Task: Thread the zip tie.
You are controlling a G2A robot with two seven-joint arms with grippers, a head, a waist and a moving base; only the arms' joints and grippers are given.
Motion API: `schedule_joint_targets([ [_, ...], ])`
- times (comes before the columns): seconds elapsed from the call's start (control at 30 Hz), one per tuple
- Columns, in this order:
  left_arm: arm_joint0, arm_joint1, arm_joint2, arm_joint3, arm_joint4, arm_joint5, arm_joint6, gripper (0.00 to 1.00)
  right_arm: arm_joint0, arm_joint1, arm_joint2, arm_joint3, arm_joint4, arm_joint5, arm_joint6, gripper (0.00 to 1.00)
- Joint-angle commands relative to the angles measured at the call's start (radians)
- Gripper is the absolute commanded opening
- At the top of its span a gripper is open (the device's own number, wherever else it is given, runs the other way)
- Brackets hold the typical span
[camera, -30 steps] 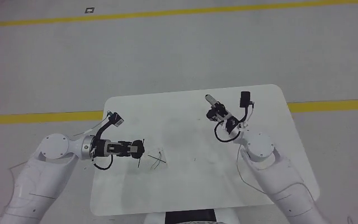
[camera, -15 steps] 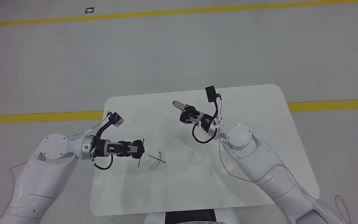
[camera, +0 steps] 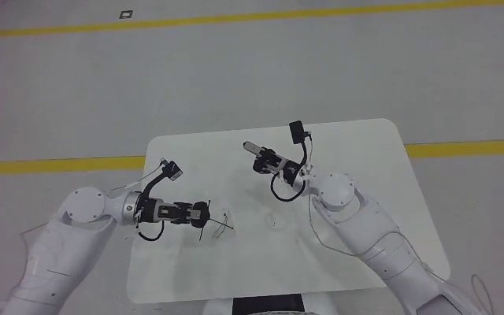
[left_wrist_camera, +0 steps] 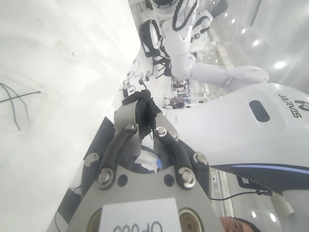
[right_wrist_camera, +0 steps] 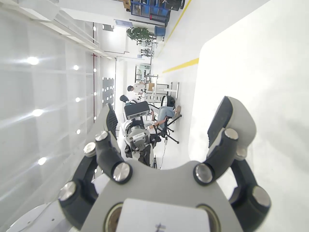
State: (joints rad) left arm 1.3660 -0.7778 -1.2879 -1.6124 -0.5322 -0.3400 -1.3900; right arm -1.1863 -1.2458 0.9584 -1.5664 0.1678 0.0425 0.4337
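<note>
white table (camera: pixel 354 157) | right gripper (camera: pixel 250 146) held above its far middle, fingers spread, nothing gripped | left gripper (camera: pixel 206 213) held low at the near left, fingers pinched on a black zip tie (camera: pixel 203 229) | crossed loose zip ties (camera: pixel 223 224) laid just beside it

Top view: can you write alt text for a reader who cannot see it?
Over a white table, the left gripper has its fingers shut on what looks like a thin black zip tie, just beside other zip ties lying crossed on the surface. The right gripper hangs open over the table's middle, apart from them.
</note>
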Motion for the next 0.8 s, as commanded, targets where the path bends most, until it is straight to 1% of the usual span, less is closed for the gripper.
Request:
schedule_joint_targets([
  [0.0,-0.01,0.0,0.013,0.004,-0.007,0.0,0.0,0.0,0.0,0.0,0.0,0.0,0.0,0.0,0.0,1.0],
  [0.07,-0.023,0.002,0.024,0.021,-0.011,0.0,0.0,0.0,0.0,0.0,0.0,0.0,0.0,0.0,0.0,1.0],
  [0.3,-0.057,0.003,0.053,0.047,-0.038,0.0,0.0,0.0,0.0,0.0,0.0,0.0,0.0,0.0,0.0,1.0],
  [0.37,-0.063,0.003,0.061,0.049,-0.038,0.0,0.0,0.0,-0.009,-0.001,-0.002,-0.006,0.011,-0.022,0.009,1.0],
  [0.5,-0.075,0.005,0.075,0.05,-0.044,0.0,0.0,0.0,-0.007,-0.003,-0.005,0.011,0.055,-0.09,0.094,1.0],
  [0.57,-0.078,0.005,0.079,0.06,-0.046,0.0,0.0,0.0,0.002,-0.006,-0.012,0.023,0.078,-0.12,0.132,1.0],
  [0.63,-0.085,0.005,0.084,0.068,-0.05,0.0,0.0,0.0,0.015,-0.011,-0.025,0.042,0.099,-0.138,0.163,1.0],
  [0.7,-0.09,0.004,0.089,0.074,-0.053,0.0,0.0,0.0,0.03,-0.015,-0.039,0.062,0.102,-0.145,0.18,1.0],
  [0.77,-0.094,0.003,0.098,0.071,-0.065,0.0,0.0,0.0,0.046,-0.02,-0.055,0.076,0.103,-0.163,0.213,1.0],
])
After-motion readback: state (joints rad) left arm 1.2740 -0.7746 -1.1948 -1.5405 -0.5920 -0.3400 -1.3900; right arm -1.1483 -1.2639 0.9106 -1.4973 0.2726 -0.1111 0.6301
